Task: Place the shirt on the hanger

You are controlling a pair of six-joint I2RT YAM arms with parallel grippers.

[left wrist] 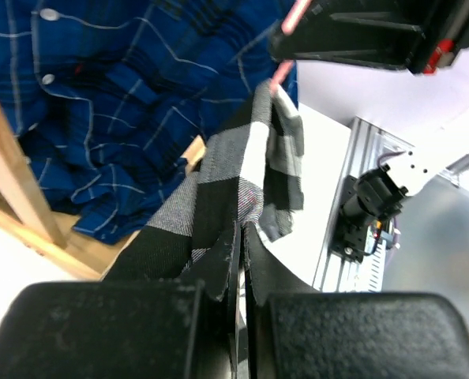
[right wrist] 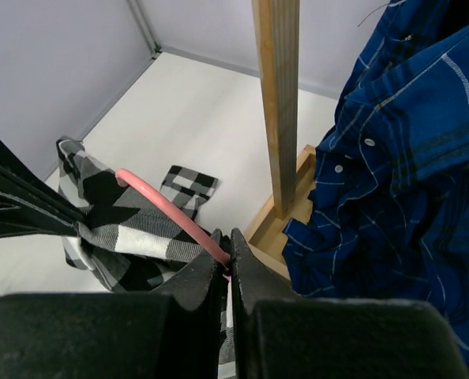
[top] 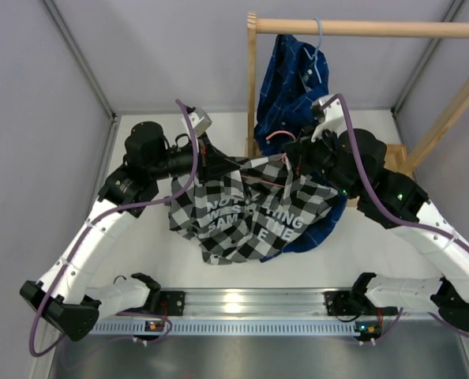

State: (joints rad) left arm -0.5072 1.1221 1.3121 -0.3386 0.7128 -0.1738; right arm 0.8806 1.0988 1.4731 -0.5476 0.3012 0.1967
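The black-and-white check shirt hangs bunched between my two arms above the table. My left gripper is shut on a fold of its cloth; in the left wrist view the jaws pinch the shirt with no gap. My right gripper is shut on the thin pink hanger. In the right wrist view the hanger's hook sticks out from the closed jaws, its free end in the open over the shirt. Most of the hanger is hidden inside the cloth.
A dark blue plaid shirt hangs on a light blue hanger from the wooden rail at the back right. The rack's upright post and base stand just behind my right gripper. Grey walls close in the left and back sides.
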